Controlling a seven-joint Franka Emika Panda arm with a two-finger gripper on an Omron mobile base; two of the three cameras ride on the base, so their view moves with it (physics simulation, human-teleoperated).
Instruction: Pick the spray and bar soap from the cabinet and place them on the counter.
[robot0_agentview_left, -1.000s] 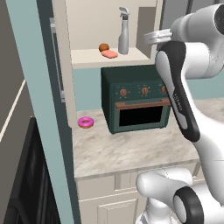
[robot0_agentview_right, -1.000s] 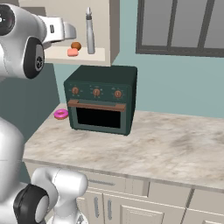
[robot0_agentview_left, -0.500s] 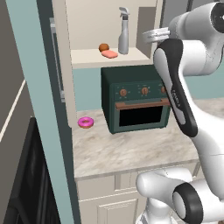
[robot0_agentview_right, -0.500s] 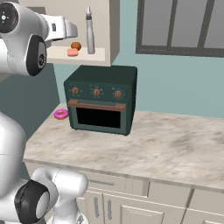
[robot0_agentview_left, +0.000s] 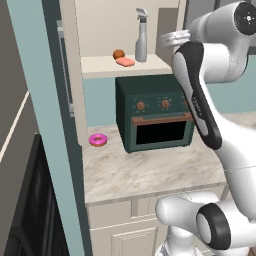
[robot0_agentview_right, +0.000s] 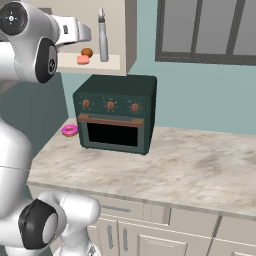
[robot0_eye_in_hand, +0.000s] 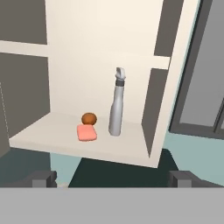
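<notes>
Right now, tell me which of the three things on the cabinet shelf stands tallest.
The spray: it stands upright, well above the flat bar soap and the small orange-brown ball to its left in the hand view.

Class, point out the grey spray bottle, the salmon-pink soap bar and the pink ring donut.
slim grey translucent spray bottle (robot0_eye_in_hand: 115, 113), hand view, mid-body.
flat salmon-pink bar soap (robot0_eye_in_hand: 86, 133), hand view, top face.
pink ring donut (robot0_agentview_left: 98, 140), left base view, on the ring.

Cabinet (robot0_eye_in_hand: 26, 135) front open, clear air between gripper (robot0_eye_in_hand: 112, 179) and shelf, spray (robot0_eye_in_hand: 116, 105) upright mid-shelf, soap (robot0_eye_in_hand: 86, 133) just left of it, brown ball (robot0_eye_in_hand: 89, 118) right behind soap, side wall close right of spray, oven (robot0_agentview_left: 155, 117) directly under shelf.
</notes>
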